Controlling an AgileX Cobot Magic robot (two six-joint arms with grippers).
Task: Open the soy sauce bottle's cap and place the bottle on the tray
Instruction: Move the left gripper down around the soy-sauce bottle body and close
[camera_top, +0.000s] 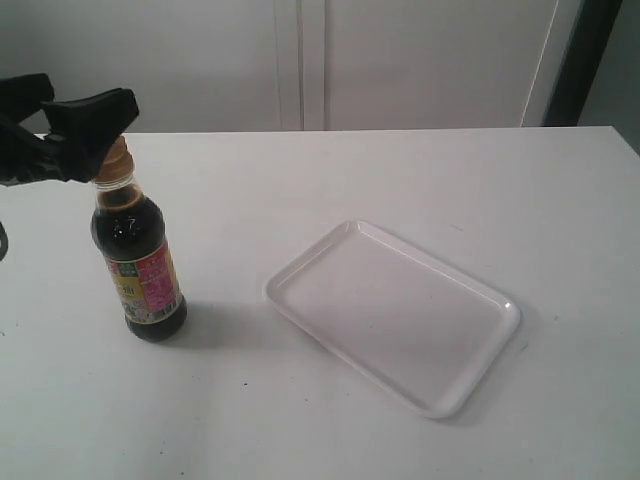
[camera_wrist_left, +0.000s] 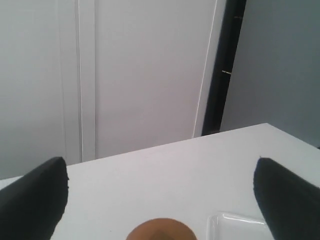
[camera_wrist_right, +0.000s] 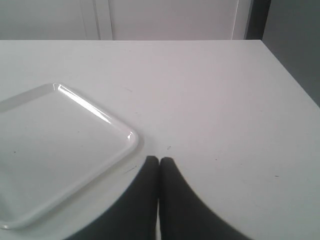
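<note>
The soy sauce bottle (camera_top: 142, 262) stands upright on the white table at the left, dark liquid inside and a pink, yellow and green label facing front. Its golden-tan cap (camera_top: 115, 160) looks closed and is partly covered by a black finger. My left gripper (camera_top: 88, 92) is open at cap height, its fingers spread wide to either side of the cap (camera_wrist_left: 160, 230) without touching it. The white tray (camera_top: 395, 310) lies flat and bare to the right of the bottle. My right gripper (camera_wrist_right: 159, 160) is shut on nothing, low over the table beside a corner of the tray (camera_wrist_right: 55, 145).
A white wall with panel seams runs behind the table's far edge (camera_top: 380, 129). A dark vertical post (camera_top: 575, 60) stands at the back right. A corner of the tray (camera_wrist_left: 235, 226) shows past the cap in the left wrist view.
</note>
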